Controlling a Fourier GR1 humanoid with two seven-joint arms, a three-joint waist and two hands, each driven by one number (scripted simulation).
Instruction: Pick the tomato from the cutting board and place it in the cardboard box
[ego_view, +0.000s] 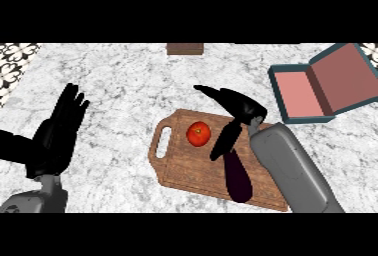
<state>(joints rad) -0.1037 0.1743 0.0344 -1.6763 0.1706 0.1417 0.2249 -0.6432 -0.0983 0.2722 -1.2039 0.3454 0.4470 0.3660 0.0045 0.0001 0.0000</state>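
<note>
The tomato (198, 133) is small, round, red and shiny. It sits on the cutting board (193, 172), near the end with the handle hole. Nothing is holding it yet.

The cutting board is brown wood with rounded corners and a slot cut in one end for carrying. A long dark purple thing, maybe an eggplant (238, 176), also lies on the board, just beside the tomato on the side away from the handle hole.

The right hand (235, 112) hangs over the board, right next to the tomato. Its fingers are spread apart and not curled round anything. The thumb points down beside the tomato, and the fingers stick out the other way. I think the hand is held like this so it can come down around the tomato and close on it. The grey forearm behind it crosses over the board's far end.

The cardboard box (322, 85) lies close to the board, past the right hand. It looks flat and square, with pinkish insides, blue-grey edges and its lid flipped open, so the tomato can go straight in.

The left hand (57, 131) rests on the other side of the board, beyond the handle hole, fingers straight and up. The counter (111, 75) is grey speckled stone.
</note>
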